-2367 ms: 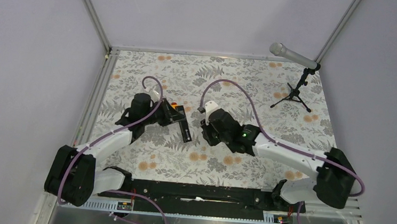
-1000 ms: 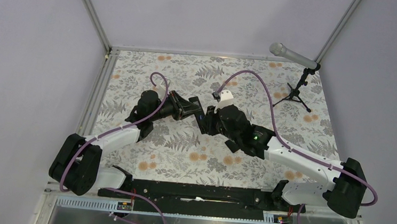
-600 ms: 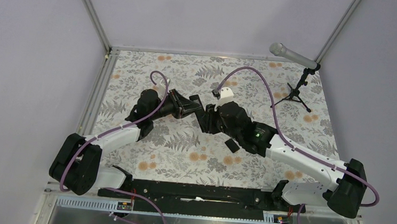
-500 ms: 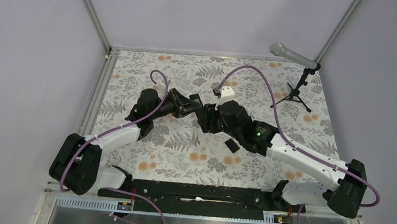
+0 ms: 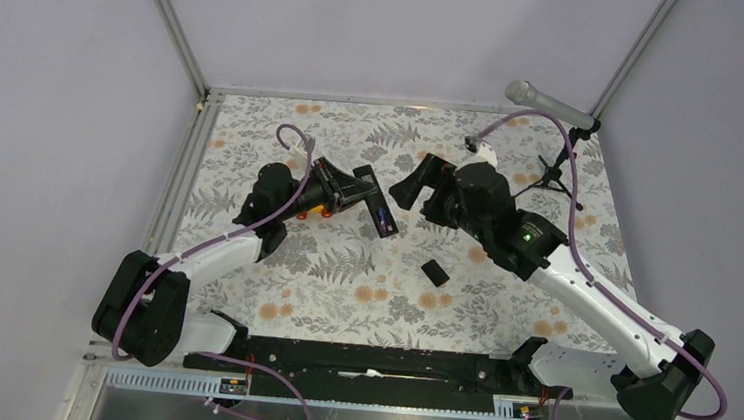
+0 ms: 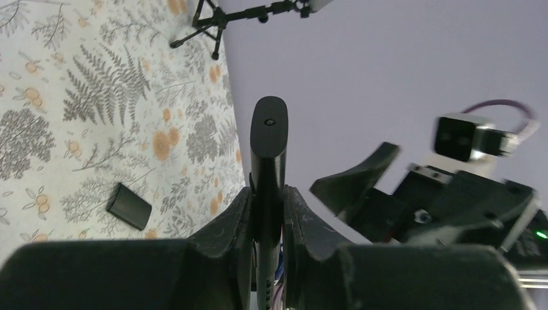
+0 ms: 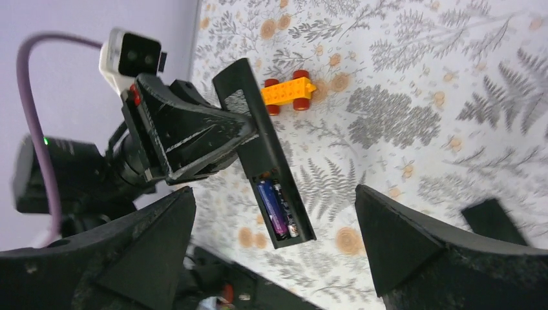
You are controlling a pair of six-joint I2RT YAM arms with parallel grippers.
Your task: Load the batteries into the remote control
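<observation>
My left gripper (image 5: 347, 190) (image 6: 268, 194) is shut on the remote control (image 5: 376, 205) (image 6: 268, 145) (image 7: 262, 145), a slim black bar held off the table. Its open compartment at the free end holds the batteries side by side: a purplish-blue one (image 7: 271, 208) and a darker one (image 7: 287, 210). A purple spot (image 5: 384, 217) marks the batteries in the top view. My right gripper (image 5: 418, 182) (image 7: 274, 194) is open and empty, a short way right of the remote and apart from it. The small black cover (image 5: 433, 272) (image 6: 129, 206) (image 7: 494, 219) lies flat on the cloth.
An orange toy car (image 7: 287, 93) (image 5: 314, 208) sits on the cloth under the left gripper. A microphone on a small tripod (image 5: 552, 169) (image 6: 213, 19) stands at the back right. The fern-patterned cloth (image 5: 342, 288) covers the table, with metal rails along the left and near edges.
My right gripper has gone from nearly shut at the remote to wide open, and drawn back up and to the right. The left gripper still holds the remote.
</observation>
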